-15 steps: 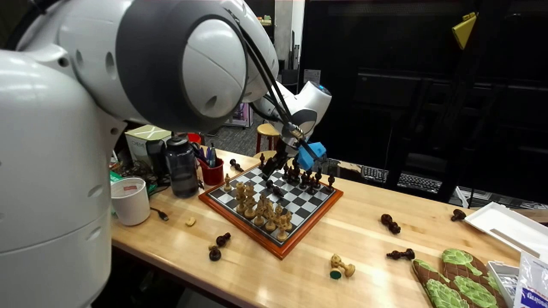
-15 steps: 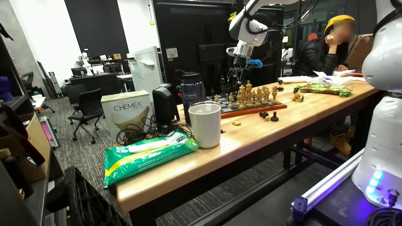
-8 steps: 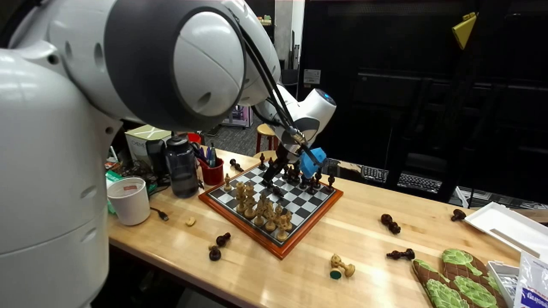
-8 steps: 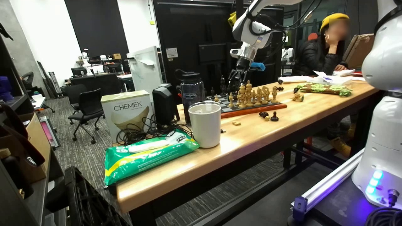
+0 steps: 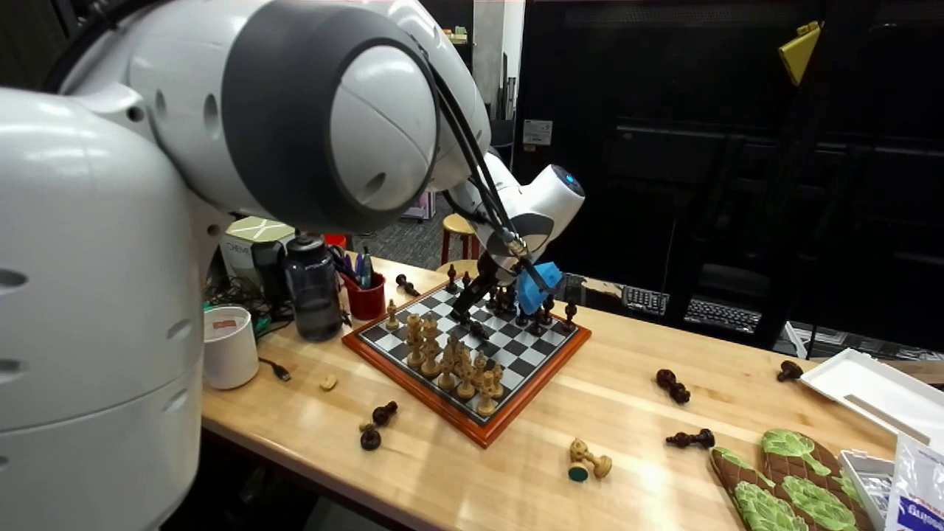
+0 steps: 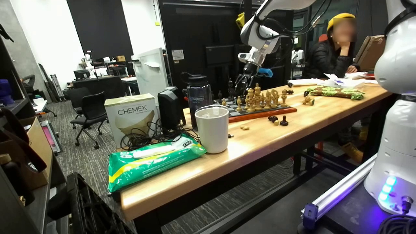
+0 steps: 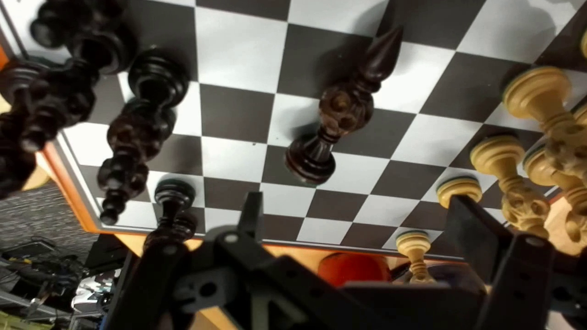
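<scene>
Jaws spread wide above black-and-white, red-framed square chessboard [image 7: 240,55]. Wrist view: dark-brown carved wooden chess piece [image 7: 346,110] lying on its side at twelve o'clock from jaws, pointing toward one. Standing near-black carved chessmen [image 7: 140,130] at its eight to nine, pale wooden chessmen [image 7: 497,158] at its three to five. Exterior view: red cylindrical pen cup [image 5: 366,299] at board's ten.

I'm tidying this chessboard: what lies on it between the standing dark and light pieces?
One dark chess piece, lying on its side; that shows in the wrist view.
</scene>
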Tool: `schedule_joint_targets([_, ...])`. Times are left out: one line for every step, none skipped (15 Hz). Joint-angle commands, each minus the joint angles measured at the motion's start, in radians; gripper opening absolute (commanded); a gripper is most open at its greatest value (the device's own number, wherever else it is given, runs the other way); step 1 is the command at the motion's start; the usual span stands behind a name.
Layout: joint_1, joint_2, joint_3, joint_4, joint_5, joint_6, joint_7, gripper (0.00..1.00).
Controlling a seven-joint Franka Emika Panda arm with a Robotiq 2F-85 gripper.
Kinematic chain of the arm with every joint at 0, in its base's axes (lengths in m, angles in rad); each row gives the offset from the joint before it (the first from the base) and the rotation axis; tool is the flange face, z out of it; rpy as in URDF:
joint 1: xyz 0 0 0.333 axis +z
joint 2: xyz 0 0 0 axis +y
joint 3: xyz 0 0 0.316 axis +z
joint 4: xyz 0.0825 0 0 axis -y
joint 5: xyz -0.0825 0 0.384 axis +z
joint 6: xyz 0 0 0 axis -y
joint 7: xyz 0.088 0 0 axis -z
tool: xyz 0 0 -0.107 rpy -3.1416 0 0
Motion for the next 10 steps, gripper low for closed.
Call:
schedule_joint_targets([0.0, 0.017, -0.011, 0.014, 0.075, 0.008, -0.072, 1.0])
schedule_joint_targets([0.001, 0.018, -0.013, 0.011, 0.088, 0.01, -0.081, 1.0])
schedule_joint_targets([0.001, 0.019, -0.016, 0.008, 0.101, 0.011, -0.091, 1.0])
schedule_joint_targets([0.001, 0.02, -0.019, 0.005, 0.112, 0.013, -0.097, 1.0])
schedule_joint_targets([0.001, 0.02, -0.022, 0.003, 0.121, 0.012, -0.105, 1.0])
schedule_joint_targets([0.001, 0.021, -0.025, 0.001, 0.13, 0.011, -0.111, 1.0])
schedule_joint_targets([0.001, 0.022, -0.028, 0.0, 0.137, 0.012, -0.118, 1.0])
schedule_joint_targets([0.002, 0.024, -0.031, 0.001, 0.142, 0.01, -0.121, 1.0])
schedule_joint_targets([0.002, 0.028, -0.034, 0.002, 0.145, 0.008, -0.124, 1.0])
schedule_joint_targets([0.003, 0.031, -0.036, 0.003, 0.146, 0.007, -0.126, 1.0])
